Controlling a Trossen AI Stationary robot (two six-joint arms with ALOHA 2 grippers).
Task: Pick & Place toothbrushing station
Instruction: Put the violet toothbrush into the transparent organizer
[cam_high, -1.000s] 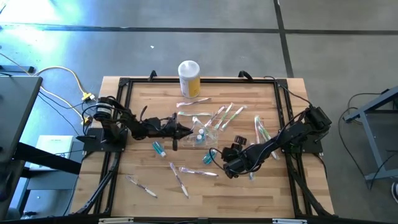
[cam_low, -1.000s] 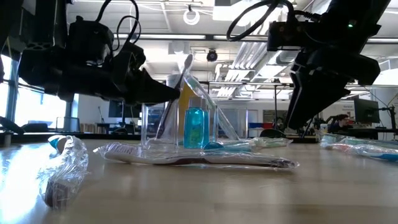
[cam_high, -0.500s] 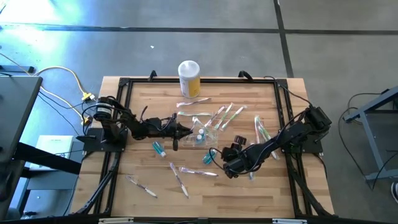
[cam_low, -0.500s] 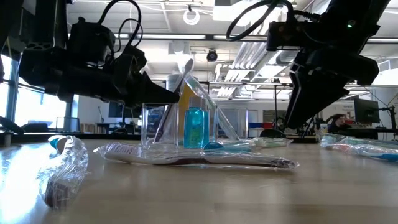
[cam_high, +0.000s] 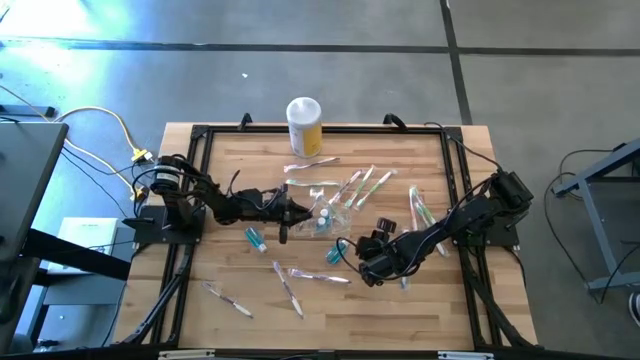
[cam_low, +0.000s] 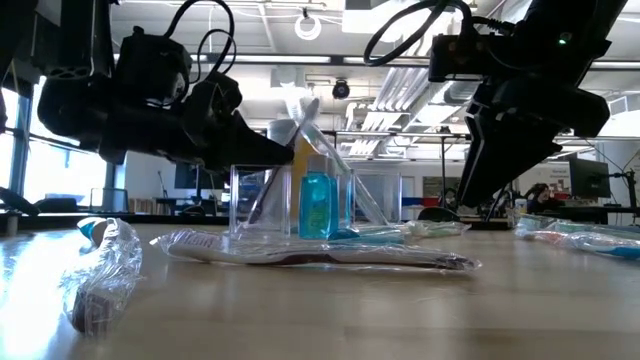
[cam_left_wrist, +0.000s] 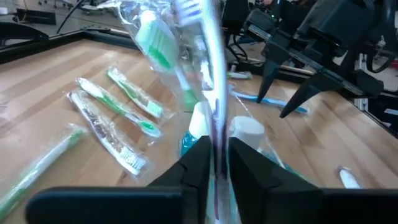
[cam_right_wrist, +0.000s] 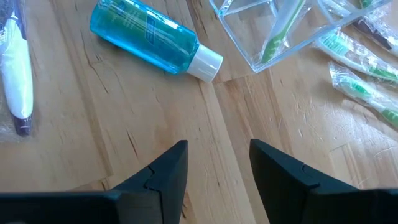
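The toothbrushing station (cam_high: 326, 216) is a small clear container standing upright at the table's middle. It holds two blue bottles (cam_low: 316, 205) and a leaning toothbrush (cam_low: 300, 115). It also shows in the low view (cam_low: 262, 200). My left gripper (cam_high: 291, 210) reaches in from the table's left and holds a toothbrush at the container's left side. My right gripper (cam_high: 363, 266) hovers open and empty just right of and nearer than the container. It is over a blue, white-capped bottle (cam_right_wrist: 148, 42) that lies on its side on the wood. My left gripper holds a toothbrush between its two fingers (cam_left_wrist: 198, 163), at the container's left side near its top (cam_low: 282, 158). The fingers come nearly level from the table's left. The container stays upright; a wrapped toothbrush hides its base in the low view.
A yellow jar with a white lid (cam_high: 304, 125) stands at the far edge. Wrapped toothbrushes lie scattered: right of the container (cam_high: 360, 185), farther right (cam_high: 421, 210) and near the front (cam_high: 290, 285). A blue tube (cam_high: 257, 238) lies under my left arm. A black frame (cam_high: 190, 200) rims the table.
My left gripper has shifted slightly toward the table's right, opening a little. The container with its bottles and toothbrush has moved the same way with it, still upright.
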